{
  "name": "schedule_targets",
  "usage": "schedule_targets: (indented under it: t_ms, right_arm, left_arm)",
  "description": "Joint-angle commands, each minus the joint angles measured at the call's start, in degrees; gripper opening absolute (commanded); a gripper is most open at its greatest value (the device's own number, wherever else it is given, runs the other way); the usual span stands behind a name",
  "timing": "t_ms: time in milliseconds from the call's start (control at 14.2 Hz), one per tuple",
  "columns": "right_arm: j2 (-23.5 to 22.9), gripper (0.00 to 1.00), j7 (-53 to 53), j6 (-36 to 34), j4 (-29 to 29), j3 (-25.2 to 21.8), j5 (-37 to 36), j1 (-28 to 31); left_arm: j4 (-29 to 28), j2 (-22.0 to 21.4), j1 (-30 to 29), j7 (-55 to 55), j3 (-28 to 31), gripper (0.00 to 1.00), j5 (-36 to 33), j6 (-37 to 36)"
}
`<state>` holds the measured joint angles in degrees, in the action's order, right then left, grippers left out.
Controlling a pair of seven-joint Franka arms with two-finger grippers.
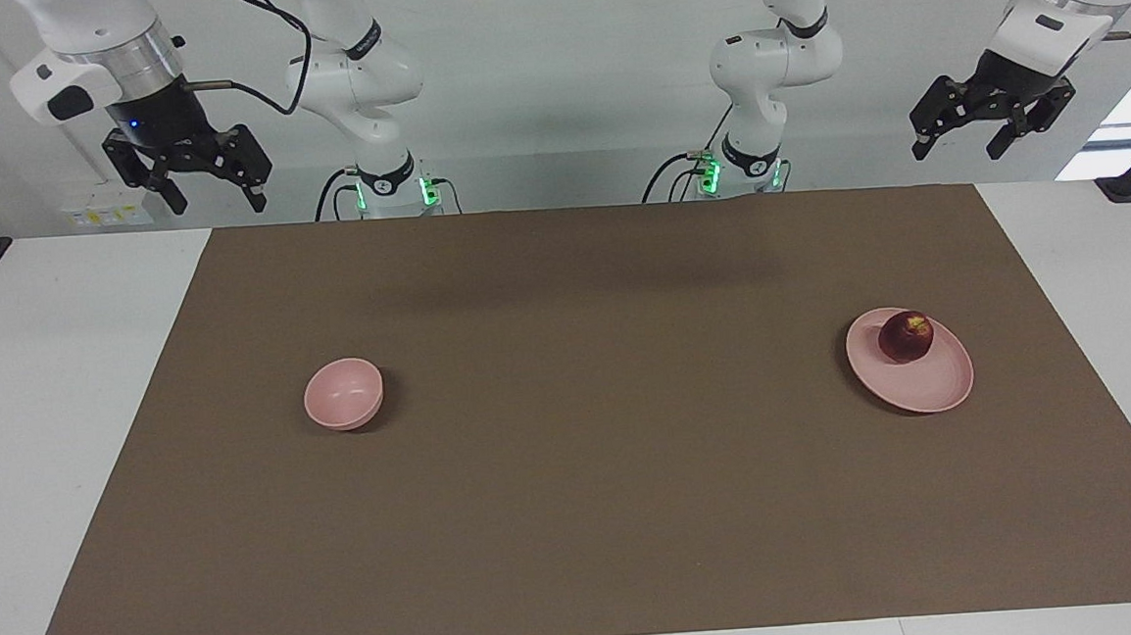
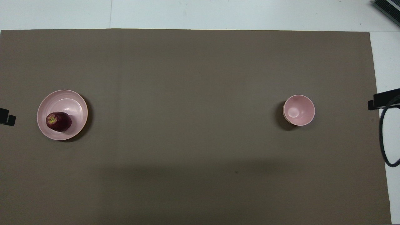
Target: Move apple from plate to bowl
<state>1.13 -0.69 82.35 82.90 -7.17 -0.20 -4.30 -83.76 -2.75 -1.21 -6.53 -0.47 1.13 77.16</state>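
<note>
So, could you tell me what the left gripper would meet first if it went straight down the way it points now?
Probably bare table. The left gripper hangs open, raised at its own end, fingers pointing down. The plate with the apple seems well clear of that line, though depth is unclear.

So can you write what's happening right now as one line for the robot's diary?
apple: on plate | bowl: empty | left claw: open, raised, waiting | right claw: open, raised, waiting | step: not started

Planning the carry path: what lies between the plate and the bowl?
Nothing: between the plate holding the apple and the bowl there is only bare brown mat, seen in both the overhead and facing views.
</note>
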Motion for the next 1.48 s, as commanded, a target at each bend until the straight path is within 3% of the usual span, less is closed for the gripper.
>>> schedule_targets:
  t_ms: [0,1410]
  right_arm:
    - [1.42,1.00,3.05,0.44,1.82,-0.21,0.91,0.52]
    - [1.50,1.00,3.94,0.44,1.91,-0.48,0.64,0.52]
  left_arm:
    - [-1.76,-1.56,0.06,-0.06,-0.58,1.00,-1.13,0.09]
    - [-3.69,-2.70,1.64,-0.67,-1.11,1.00,-1.05,1.67]
